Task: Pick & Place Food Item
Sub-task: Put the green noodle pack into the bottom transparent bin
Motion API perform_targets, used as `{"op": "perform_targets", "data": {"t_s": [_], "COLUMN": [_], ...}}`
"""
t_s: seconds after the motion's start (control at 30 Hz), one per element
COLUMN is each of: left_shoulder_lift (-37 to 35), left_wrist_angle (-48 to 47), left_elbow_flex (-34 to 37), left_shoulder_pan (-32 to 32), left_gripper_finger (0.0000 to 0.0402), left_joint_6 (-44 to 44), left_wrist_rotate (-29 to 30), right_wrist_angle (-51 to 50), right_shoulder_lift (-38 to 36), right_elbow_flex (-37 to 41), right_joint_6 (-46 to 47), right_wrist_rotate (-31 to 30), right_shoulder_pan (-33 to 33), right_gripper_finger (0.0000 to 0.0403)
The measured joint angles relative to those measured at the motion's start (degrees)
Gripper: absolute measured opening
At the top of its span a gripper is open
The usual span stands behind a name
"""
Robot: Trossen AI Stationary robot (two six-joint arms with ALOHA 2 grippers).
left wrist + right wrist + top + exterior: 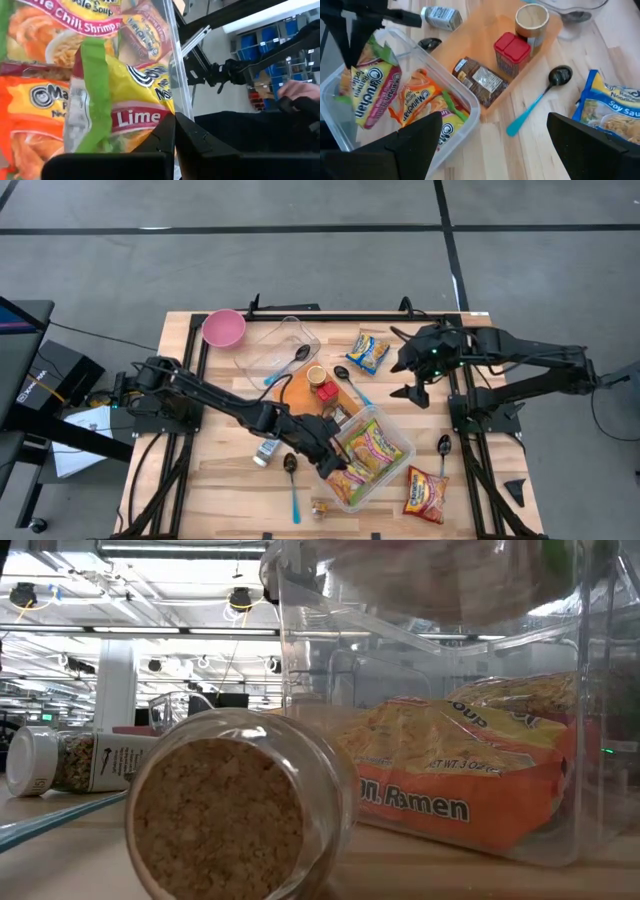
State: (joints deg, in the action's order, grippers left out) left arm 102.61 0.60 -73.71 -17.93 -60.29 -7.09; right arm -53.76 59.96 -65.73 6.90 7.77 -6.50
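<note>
My left claw (322,457) reaches across the wooden bench (200,480) to the near rim of a clear plastic container (400,442), and its fingers (165,137) are clenched tight on the edge of a lime ramen packet. The lime ramen packet (125,100) with a green stripe hangs from this claw, over the container, and below it lie an orange ramen packet (30,110) and a chili shrimp noodle packet (65,20). So those two food items sit inside the container, which rests on the bench's front right part.

My right claw (412,380) hovers above the bench's far right part, fingers spread wide and released, holding nothing. Below it I see a soy sauce noodle packet (610,107) with a blue edge, a black spoon with a blue handle (540,100), and an orange cutting board (485,50) that carries a red-capped spice jar (512,52), a small round tin (532,19) and a brown wrapped bar (480,80).

Another ramen packet (427,492) lies on the bench just right of the container. A pink bowl (224,328) stands at the far left. At bench level, a glass jar of brown granules (230,810) lies on its side.
</note>
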Motion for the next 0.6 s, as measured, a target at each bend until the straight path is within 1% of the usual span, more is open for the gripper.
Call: {"op": "perform_targets", "data": {"t_s": [0.23,0.6], "left_shoulder_lift": [-0.1,-0.1], "left_wrist_angle": [-3.0,-3.7], "left_elbow_flex": [0.0,0.0], "left_shoulder_pan": [0.0,0.0], "left_gripper_finger": [0.0000,0.0000], "left_joint_6": [0.3,0.3], "left_wrist_rotate": [1.2,2.3], "right_wrist_angle": [-0.3,-0.3], "right_shoulder_lift": [-1.2,-1.1], "right_elbow_flex": [0.0,0.7], "right_joint_6": [0.2,0.2], "right_wrist_rotate": [-0.2,-0.2], "right_shoulder_pan": [0.0,0.0], "right_gripper_finger": [0.0356,0.0356]}}
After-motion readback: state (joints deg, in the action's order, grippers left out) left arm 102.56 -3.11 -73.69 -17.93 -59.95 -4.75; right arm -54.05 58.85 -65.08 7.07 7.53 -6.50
